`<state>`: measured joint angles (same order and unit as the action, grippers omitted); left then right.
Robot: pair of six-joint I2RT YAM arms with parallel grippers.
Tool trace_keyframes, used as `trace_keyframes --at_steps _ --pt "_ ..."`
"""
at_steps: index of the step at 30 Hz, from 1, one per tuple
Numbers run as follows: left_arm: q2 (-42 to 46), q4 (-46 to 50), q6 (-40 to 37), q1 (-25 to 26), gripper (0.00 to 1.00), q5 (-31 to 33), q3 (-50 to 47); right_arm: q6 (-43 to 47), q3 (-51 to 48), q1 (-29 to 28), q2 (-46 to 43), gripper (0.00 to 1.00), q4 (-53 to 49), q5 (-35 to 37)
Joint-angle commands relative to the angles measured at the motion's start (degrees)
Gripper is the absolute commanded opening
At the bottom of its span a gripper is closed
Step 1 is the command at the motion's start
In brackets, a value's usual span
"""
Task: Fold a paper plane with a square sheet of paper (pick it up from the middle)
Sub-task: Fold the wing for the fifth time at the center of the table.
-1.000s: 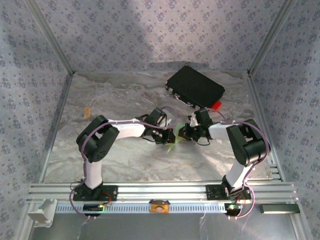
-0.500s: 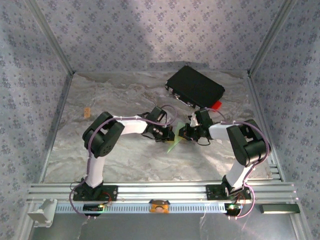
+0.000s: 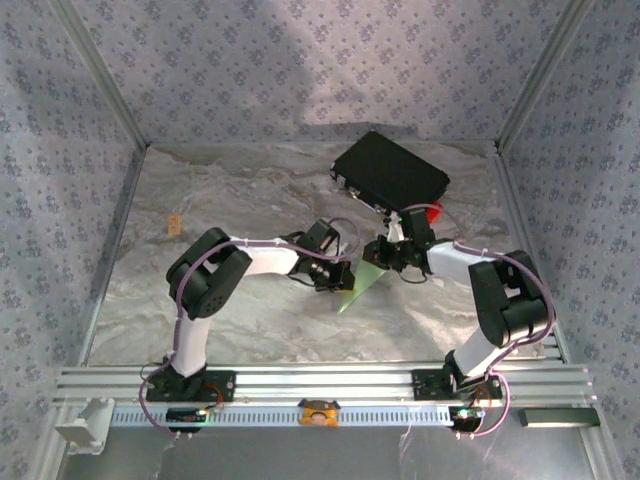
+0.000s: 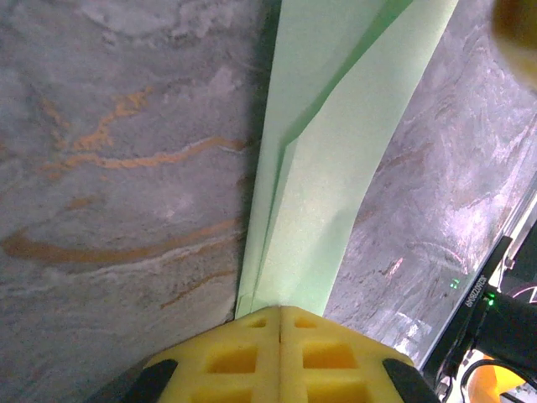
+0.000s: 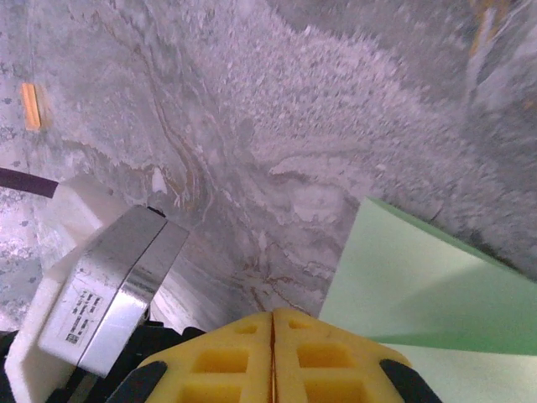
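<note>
Left wrist view: yellow left gripper closed tight, pressing on narrow end of pale green sheet of paper. Sheet shows layered folds and sharp creases, a long strip casting shadow on marbled grey tabletop. Right wrist view: right gripper closed too, paper just beside its fingers, none visible in seam. Top view: sheet near tabletop middle, between both grippers, nearer than black case toward far right corner. Judgement: paper very light, thin, floppy, crumples or tears easily; smooth, may slip. Best pinched on multi-layer crease near centre line.
</note>
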<state>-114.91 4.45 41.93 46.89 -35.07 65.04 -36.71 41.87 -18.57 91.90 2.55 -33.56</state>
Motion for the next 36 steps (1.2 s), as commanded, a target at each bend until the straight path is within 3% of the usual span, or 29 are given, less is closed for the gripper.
trace_keyframes --at_steps 1,6,11,29,36 --pt "-1.4 4.7 0.9 0.5 0.0 3.1 -1.5 -2.1 0.0 -2.8 2.2 0.09 -1.2 2.8" --pt "-1.3 5.0 1.5 0.5 0.0 4.2 -1.9 -6.0 -6.7 -2.7 0.7 0.1 6.7 3.7" --pt "-1.7 5.0 1.5 0.6 0.0 3.9 -1.6 -3.9 -6.9 -0.9 0.3 0.1 4.9 3.2" --pt "-2.0 4.9 1.6 0.8 0.0 3.5 -1.6 -4.2 -10.7 12.9 4.0 0.14 14.1 -1.5" --pt "-2.0 4.7 1.8 0.8 0.0 3.8 -1.8 -5.4 -10.5 14.3 1.0 0.15 14.1 0.0"
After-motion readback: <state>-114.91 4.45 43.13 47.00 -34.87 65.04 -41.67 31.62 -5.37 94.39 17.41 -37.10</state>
